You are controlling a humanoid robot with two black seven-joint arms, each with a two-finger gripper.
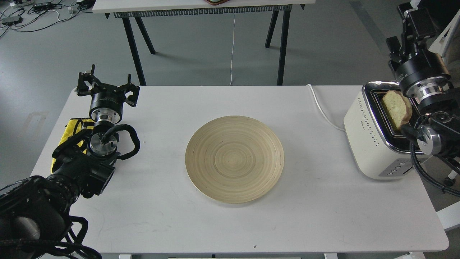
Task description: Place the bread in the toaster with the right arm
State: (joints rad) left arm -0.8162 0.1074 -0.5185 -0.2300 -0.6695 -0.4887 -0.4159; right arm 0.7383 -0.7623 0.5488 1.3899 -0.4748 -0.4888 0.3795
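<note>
Bread [395, 107] stands partly sunk in the toaster's [370, 144] near slot, its domed top leaning above the chrome. We judge it light, soft and easily crushed — best pinched gently across its flat faces near the crust. Just beyond the toaster, our right gripper [409, 27] has its fingers open. Far across the bamboo plate [234, 159], our left gripper [106, 84] rests with fingers spread wide.
</note>
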